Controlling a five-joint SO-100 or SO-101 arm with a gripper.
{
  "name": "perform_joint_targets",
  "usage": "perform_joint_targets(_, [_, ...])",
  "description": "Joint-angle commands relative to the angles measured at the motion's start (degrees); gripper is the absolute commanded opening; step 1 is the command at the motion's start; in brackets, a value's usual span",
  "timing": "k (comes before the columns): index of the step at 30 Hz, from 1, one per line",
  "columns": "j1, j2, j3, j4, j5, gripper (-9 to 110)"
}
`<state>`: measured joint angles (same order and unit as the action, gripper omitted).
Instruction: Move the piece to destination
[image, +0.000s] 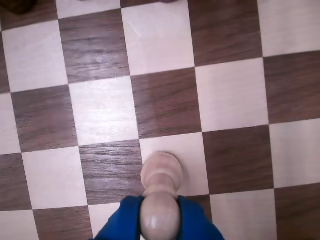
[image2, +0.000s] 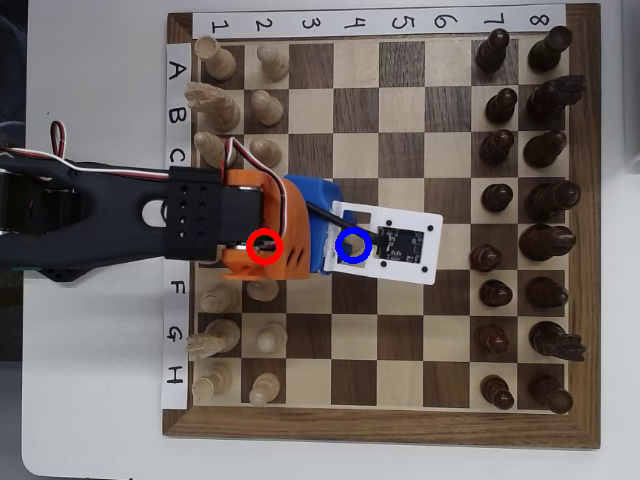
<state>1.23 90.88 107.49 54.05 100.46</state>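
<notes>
One pawn (image: 160, 200) is clamped by its head between the blue jaws; its long axis is held upright, base down on a light square (image: 192, 150).

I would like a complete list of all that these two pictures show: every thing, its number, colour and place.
chessboard: one, light and dark wood, on the table.
table: one, white, under the board.
label strips: two, white, along the top and left edges in the overhead view.
pale pieces: twelve visible, cream, columns 1 and 2; the arm may hide more.
dark pieces: sixteen, dark brown, columns 7 and 8.
pawn: one, cream, between the fingers, over a light square.
blue ring: one, around the pawn.
red ring: one, over the orange wrist.
arm: one, black, from the left.
end effector: one, blue, closed on the pawn.
</notes>
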Motion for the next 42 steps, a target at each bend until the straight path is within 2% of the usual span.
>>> perform_joint_targets(1, [2.5, 6.0, -4.0, -4.7, -1.7, 0])
perform_joint_targets(33, [1.4, 5.3, -4.1, -0.1, -2.1, 2])
perform_joint_targets(42, [0.9, 5.7, -4.1, -0.1, -2.0, 9])
